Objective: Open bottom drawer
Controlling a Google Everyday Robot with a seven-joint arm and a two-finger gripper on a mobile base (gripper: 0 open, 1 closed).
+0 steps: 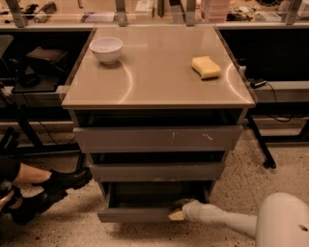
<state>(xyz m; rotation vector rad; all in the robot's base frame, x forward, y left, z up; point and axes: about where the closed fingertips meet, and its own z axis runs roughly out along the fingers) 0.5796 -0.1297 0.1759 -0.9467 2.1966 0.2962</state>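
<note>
The gripper (176,212) was placed at the bottom drawer (130,215) front lip; its hold could not be told. The lip could be lost if pulled askew.

Setting: robotics lab.
Floor: speckled terrazzo floor (285,164).
Surroundings: dark equipment racks (36,72), a trailing cable (279,118), a cluttered shelf (145,9) behind.
Test rig: freestanding bench (159,91).
Robot: end effector (176,213) at the front edge of the bottom drawer (130,215).
</note>
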